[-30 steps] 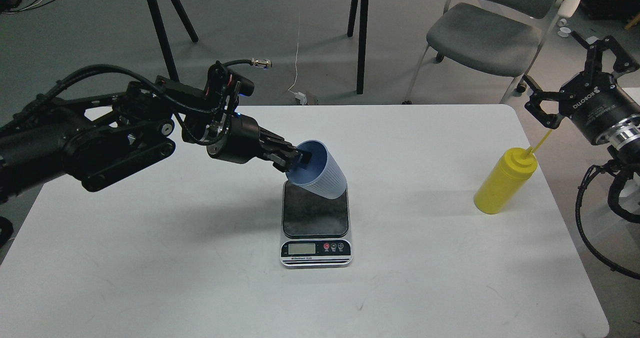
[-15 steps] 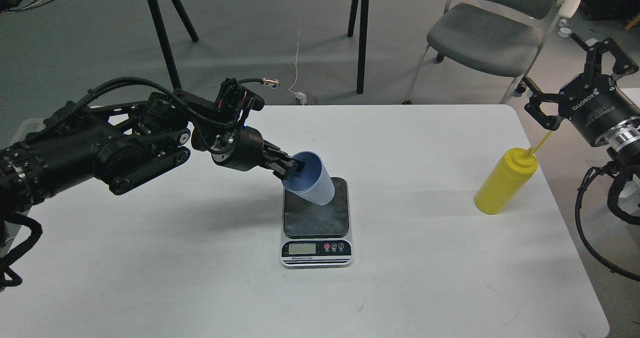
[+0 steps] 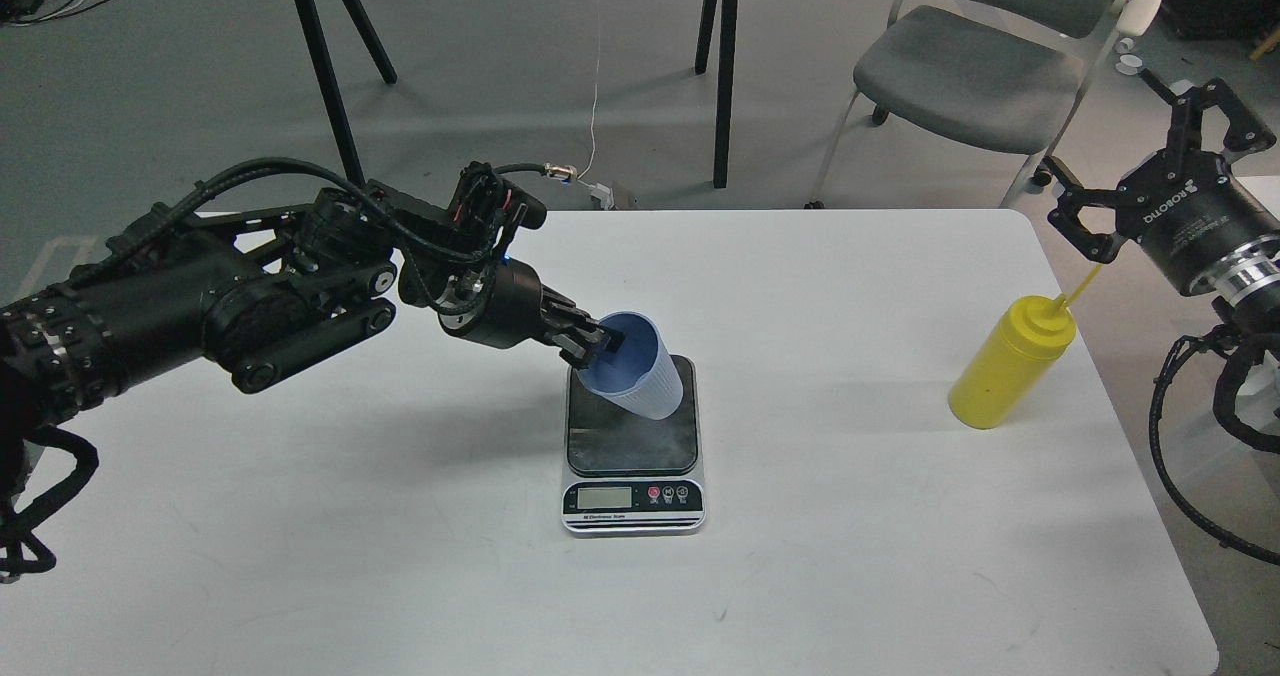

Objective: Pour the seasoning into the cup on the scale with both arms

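Head view. The light blue cup [image 3: 632,366] is held by its rim in the left gripper [image 3: 592,341], whose jaws are closed on the near wall, one finger inside the mouth and one outside. The cup is tilted, mouth towards the left arm, with its base at or just above the dark platform of the scale [image 3: 632,443]; whether contact is made cannot be told. The scale lies near the centre of the white table [image 3: 330,516], its display facing the viewer.

The yellow seasoning bottle [image 3: 1008,361] stands near the table's right edge, well apart from the scale, its thin nozzle slanting up towards the right gripper [image 3: 1150,151]. That gripper is seen beyond the table edge with its jaws spread wide, holding nothing and clear of the bottle.

The step in hand is judged to be placement of the cup on the scale; pouring is not begun. The next move would call for the cup to be brought upright and seated flat on the platform before release, after which the bottle would have to be grasped around its body by the right gripper
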Motion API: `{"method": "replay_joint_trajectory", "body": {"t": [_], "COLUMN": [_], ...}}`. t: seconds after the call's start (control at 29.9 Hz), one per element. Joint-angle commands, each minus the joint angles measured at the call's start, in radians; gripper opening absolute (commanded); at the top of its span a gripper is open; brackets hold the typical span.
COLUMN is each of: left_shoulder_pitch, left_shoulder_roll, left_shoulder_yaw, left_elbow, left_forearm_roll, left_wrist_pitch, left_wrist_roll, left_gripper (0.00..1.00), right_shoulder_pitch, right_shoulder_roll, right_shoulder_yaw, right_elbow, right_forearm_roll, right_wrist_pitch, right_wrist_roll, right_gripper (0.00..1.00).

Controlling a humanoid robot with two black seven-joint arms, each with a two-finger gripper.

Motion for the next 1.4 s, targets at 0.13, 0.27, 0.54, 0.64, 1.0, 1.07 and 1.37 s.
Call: {"method": "replay_joint_trajectory", "body": {"t": [0.13,0.27,0.54,0.64,1.0,1.07,1.37], "left_shoulder_pitch": [-0.035,-0.044,-0.076,-0.076,-0.098,-0.108,-0.219], "left_shoulder_roll": [-0.031,-0.039,-0.056,-0.067,-0.065,-0.06,0.005], "left_shoulder_yaw": [0.056,0.064,0.104,0.102,0.091,0.091,-0.003], "left_elbow": [0.006,0.01,0.01,0.01,0.006,0.006,0.041], "left_forearm_roll": [0.058,0.065,0.078,0.075,-0.013,-0.03,-0.319], "left_wrist_pitch": [0.0,0.0,0.0,0.0,0.0,0.0,0.0], "left_wrist_roll": [0.0,0.0,0.0,0.0,0.0,0.0,0.0], "left_gripper": [0.08,0.08,0.1,0.19,0.67,0.7,0.78], "right_shoulder_pitch": [-0.007,-0.007,-0.008,-0.007,-0.016,-0.016,-0.018], "right_shoulder_roll": [0.002,0.002,0.009,0.009,0.009,0.009,0.008], "right_shoulder_yaw": [0.002,0.0,0.0,0.0,0.0,0.0,0.002], "right_elbow": [0.0,0.0,0.0,0.0,0.002,0.002,0.003], "right_forearm_roll": [0.0,0.0,0.0,0.0,0.0,0.0,0.0], "right_wrist_pitch": [0.002,0.002,0.002,0.002,0.003,0.003,0.003], "right_wrist_roll": [0.0,0.0,0.0,0.0,0.0,0.0,0.001], "right_gripper": [0.99,0.99,0.99,0.99,0.99,0.99,0.99]}}
